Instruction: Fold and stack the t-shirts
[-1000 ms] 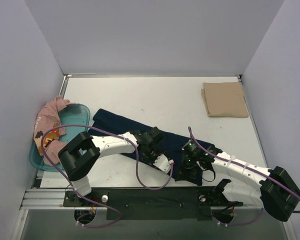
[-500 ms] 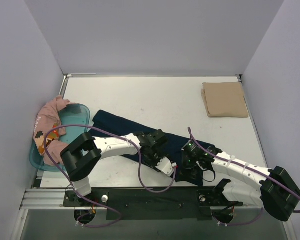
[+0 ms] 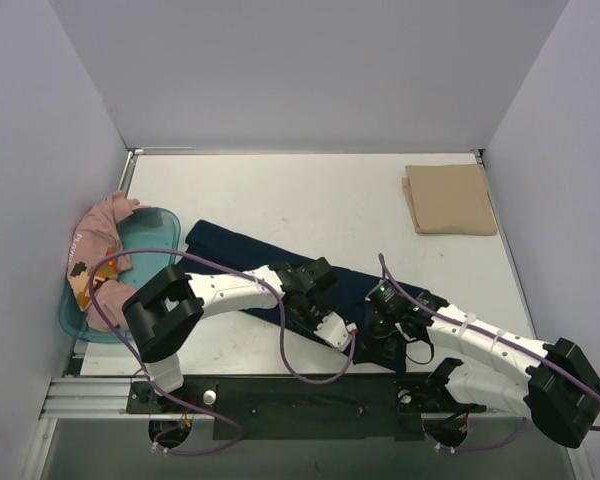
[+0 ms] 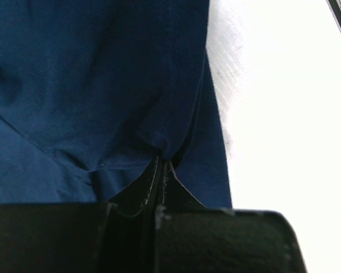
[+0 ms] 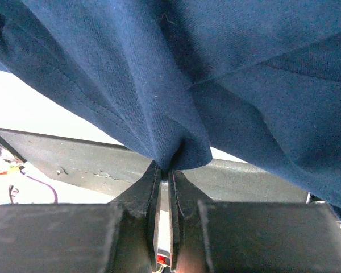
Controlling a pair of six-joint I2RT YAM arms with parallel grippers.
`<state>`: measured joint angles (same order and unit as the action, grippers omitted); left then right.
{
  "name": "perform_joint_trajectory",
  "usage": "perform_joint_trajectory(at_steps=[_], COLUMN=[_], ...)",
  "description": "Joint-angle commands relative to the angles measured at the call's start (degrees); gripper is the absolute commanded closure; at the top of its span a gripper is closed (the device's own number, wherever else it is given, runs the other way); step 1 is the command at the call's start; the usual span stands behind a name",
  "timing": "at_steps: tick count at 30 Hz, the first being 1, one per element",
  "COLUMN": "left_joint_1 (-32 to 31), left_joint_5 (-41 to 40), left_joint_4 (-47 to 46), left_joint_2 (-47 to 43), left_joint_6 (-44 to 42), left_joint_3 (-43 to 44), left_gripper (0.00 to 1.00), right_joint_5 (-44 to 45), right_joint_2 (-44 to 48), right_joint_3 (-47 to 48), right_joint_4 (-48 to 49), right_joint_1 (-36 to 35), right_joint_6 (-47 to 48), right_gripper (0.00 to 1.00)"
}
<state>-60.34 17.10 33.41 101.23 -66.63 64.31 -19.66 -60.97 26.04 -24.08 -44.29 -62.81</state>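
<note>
Near front, jaws pinch navy t-shirt (image 3: 220, 245); pink t-shirt (image 3: 98, 235) print (image 3: 78, 268) illegible.

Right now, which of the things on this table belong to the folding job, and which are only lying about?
Job: navy t-shirt, pinched by the left gripper and the right gripper, both shut; folded tan t-shirt; pink t-shirt, draped over the teal tub.
Lying about: the teal tub only.
</note>
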Motion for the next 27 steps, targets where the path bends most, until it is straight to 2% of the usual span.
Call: perform_joint_trajectory(at_steps=[1, 5, 17, 27], left_joint_1=[0.48, 2.32, 6.28, 7.78], left_joint_5=[1.08, 4.25, 4.52, 4.78], left_joint_4=[5.33, 12.8, 19.5, 20.03], left_joint_2=[-0.16, -1.03, -3.05, -3.76], left_joint_6=[3.34, 3.79, 1.07, 0.98], left_joint_3=[7.21, 11.62, 13.73, 14.0], left_gripper=[1.0, 1.0, 1.0, 1.0], right_joint_5=[1.12, 0.5, -4.68, -8.02], right_joint_2=[1.56, 1.12, -1.08, -2.67], right_joint_3=[4.27, 8.31, 17.28, 23.35], right_joint_4=[-6.24, -9.14, -11.35, -10.03], right_joint_1=[-1.05, -4.39, -13.97, -14.68], right_joint_6=[1.28, 3.48, 6.47, 8.32], right_gripper=[1.0, 1.0, 1.0, 1.0])
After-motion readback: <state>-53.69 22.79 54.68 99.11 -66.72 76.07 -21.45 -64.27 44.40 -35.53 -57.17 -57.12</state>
